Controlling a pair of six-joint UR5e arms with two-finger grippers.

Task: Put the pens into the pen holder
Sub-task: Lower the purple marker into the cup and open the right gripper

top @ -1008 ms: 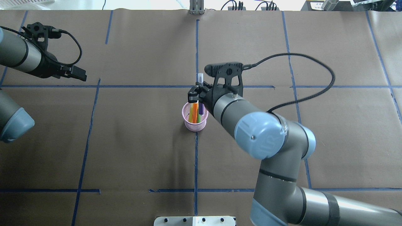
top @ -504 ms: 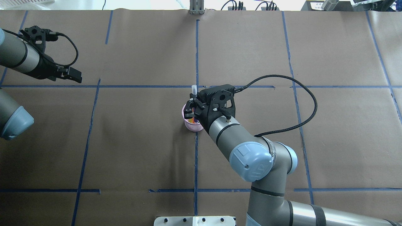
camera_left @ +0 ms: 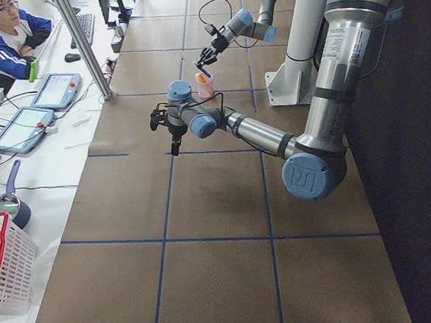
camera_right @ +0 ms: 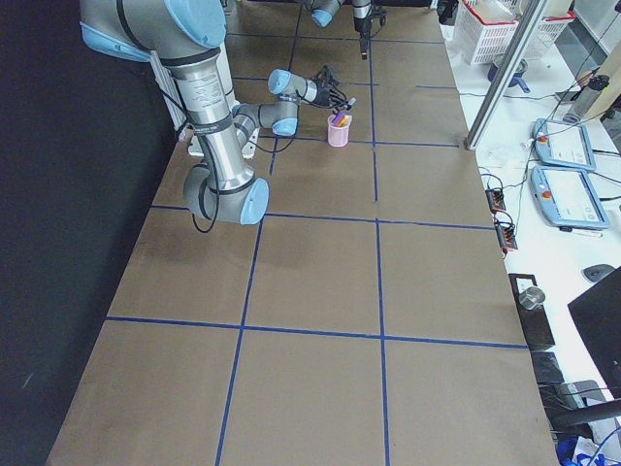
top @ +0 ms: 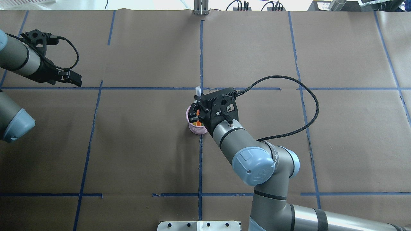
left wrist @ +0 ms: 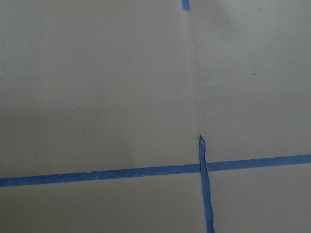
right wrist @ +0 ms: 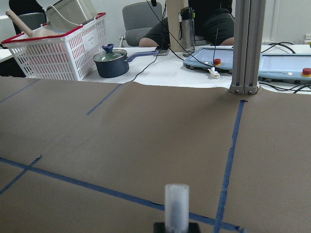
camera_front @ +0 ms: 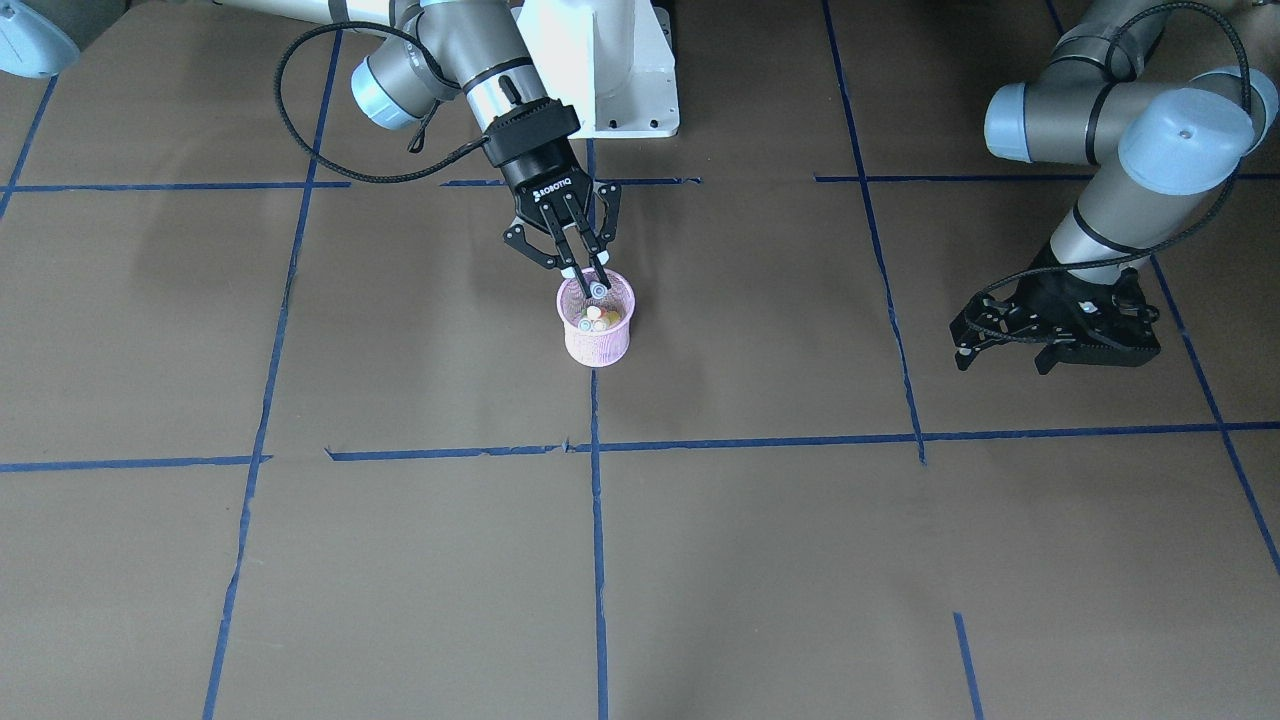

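Bright, even room light; soft shadows.
Faint arm shadows lie on the brown table paper (camera_front: 800,560); left wrist view pale and soft; the purple pen (right wrist: 176,206) is blurred, close to the right wrist lens.

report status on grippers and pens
Right gripper shut on purple pen above pen holder. Other pens already inside. Left gripper off aside, wide open. Nothing blocking.

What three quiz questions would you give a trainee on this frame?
1. True or false: the left gripper holds nothing.
2. Where is the slim purple pen with a white tip? A) at the mouth of the small round pink wire-mesh pen holder B) beside the left gripper C) lying outside the holder
3. Fill in: the right gripper has its fingers ____ on that pen.
Key: 1 true; 2 A; 3 shut.
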